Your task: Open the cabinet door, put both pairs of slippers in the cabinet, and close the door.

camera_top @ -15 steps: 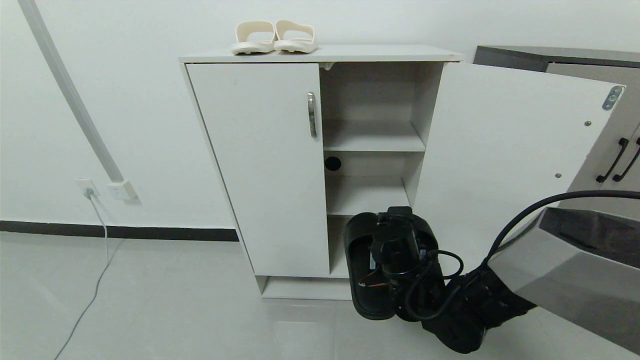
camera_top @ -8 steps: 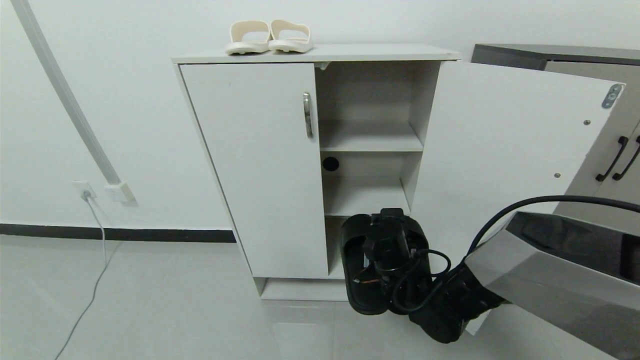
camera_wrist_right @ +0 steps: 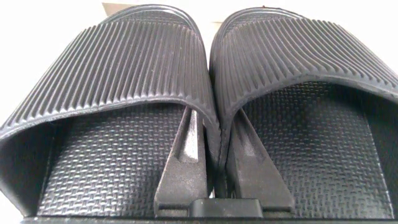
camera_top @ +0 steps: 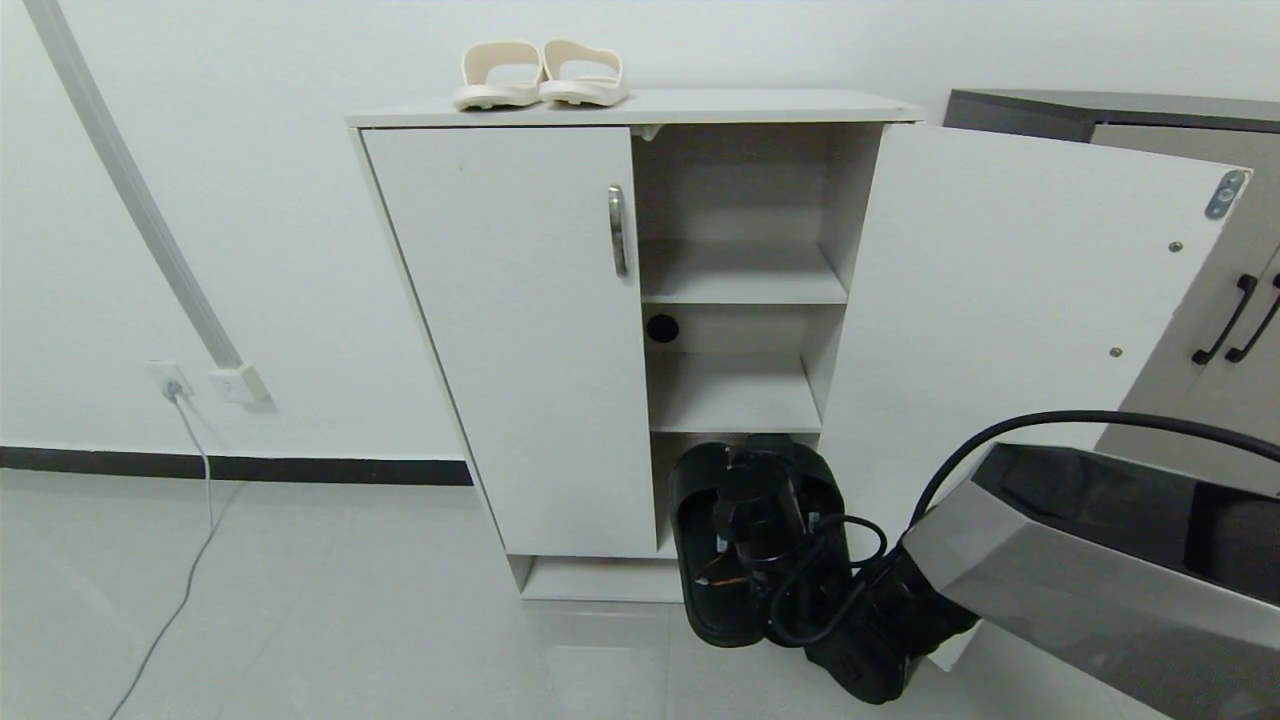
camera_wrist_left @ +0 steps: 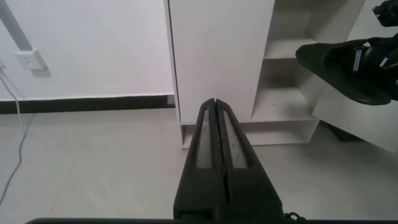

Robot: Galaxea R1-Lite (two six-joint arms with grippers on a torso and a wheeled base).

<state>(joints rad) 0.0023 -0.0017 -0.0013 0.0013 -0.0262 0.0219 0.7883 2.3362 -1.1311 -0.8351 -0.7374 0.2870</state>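
Note:
The white cabinet has its left door shut and its right door swung wide open. A beige pair of slippers lies on the cabinet top. My right gripper is shut on the black slippers, one finger inside each, pinching their adjoining walls. They hang side by side at the mouth of the bottom compartment, toes toward the inside. My left gripper is shut and empty, low over the floor in front of the cabinet, where the black slippers also show.
Two bare shelves sit above the bottom compartment. The open door stands close beside my right arm. A grey cabinet with black handles is at the far right. A wall socket and cord are at the left, beside open floor.
My right arm has carried the black slippers lower and forward, toward the bottom compartment. The head camera shifted slightly; the cabinet and beige slippers have not moved.

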